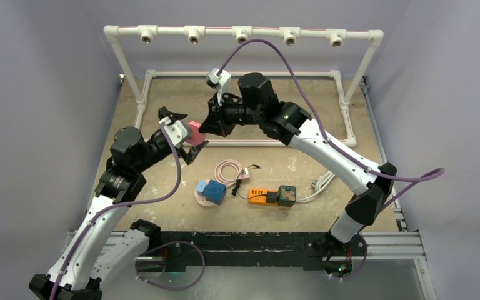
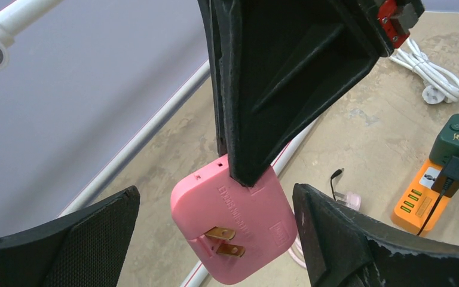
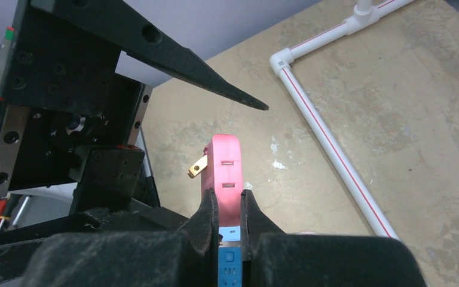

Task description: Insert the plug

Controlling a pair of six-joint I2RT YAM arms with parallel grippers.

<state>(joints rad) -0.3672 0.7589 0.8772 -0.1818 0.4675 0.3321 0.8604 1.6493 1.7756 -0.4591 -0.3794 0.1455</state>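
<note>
A pink plug (image 1: 195, 132) with two brass prongs is held in the air over the back left of the table. My right gripper (image 1: 210, 127) is shut on its edge; in the right wrist view the fingers (image 3: 206, 209) pinch the plug (image 3: 225, 160), prongs pointing left. My left gripper (image 1: 184, 134) is open, one finger on each side of the plug (image 2: 233, 230) and not touching it (image 2: 215, 197). The orange power strip (image 1: 261, 196) lies at the front centre, with a black plug in it and a green adapter (image 1: 287, 195) at its right end.
A blue cube socket (image 1: 212, 192) sits on a pink disc left of the strip. A coiled pink cable (image 1: 228, 170) lies behind it. A white cord (image 1: 322, 183) runs right. A white pipe frame (image 1: 244, 32) borders the back and sides.
</note>
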